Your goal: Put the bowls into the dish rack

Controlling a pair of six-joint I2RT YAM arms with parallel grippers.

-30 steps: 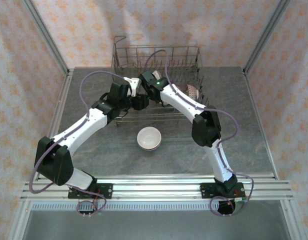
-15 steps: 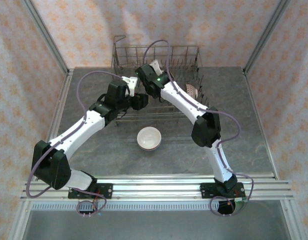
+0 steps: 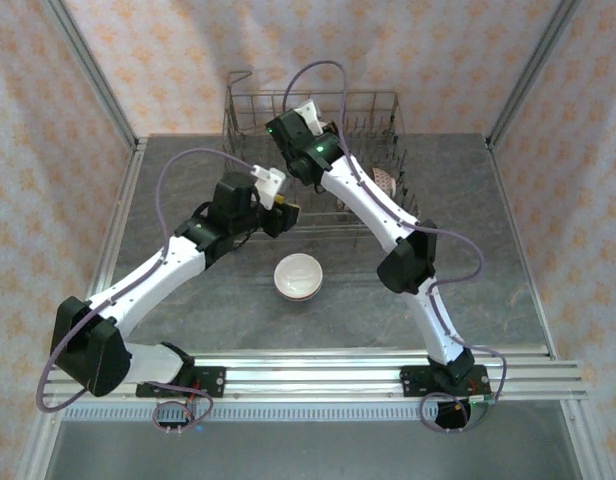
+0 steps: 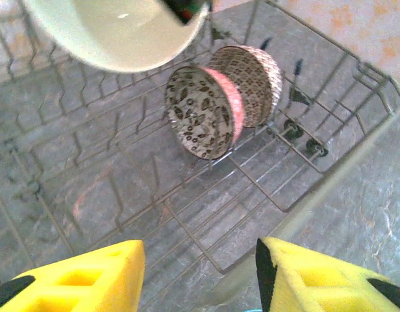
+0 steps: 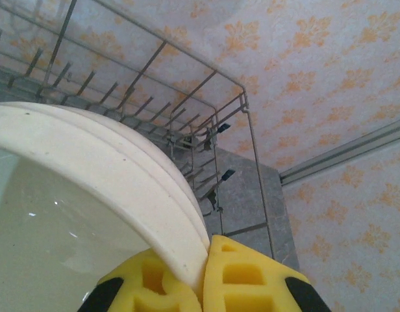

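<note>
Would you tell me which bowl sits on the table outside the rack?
The pink-rimmed pale bowl, on the table before the dish rack; the right gripper holds a cream bowl, and two patterned bowls stand racked.

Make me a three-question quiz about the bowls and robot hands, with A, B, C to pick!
1. Where is the white bowl?
A) on the table, in front of the rack
B) inside the rack
C) on the rack's handle

2. How many bowls stand on edge in the rack, in the left wrist view?
A) one
B) two
C) four

3. What is the right gripper doing?
A) open, holding nothing
B) shut on a cream bowl at its rim
C) shut on a rack wire

Answers:
1 A: it sits on the grey table, apart from the rack.
2 B: a patterned bowl and a speckled bowl stand side by side.
3 B: its yellow fingers pinch the rim.
</note>
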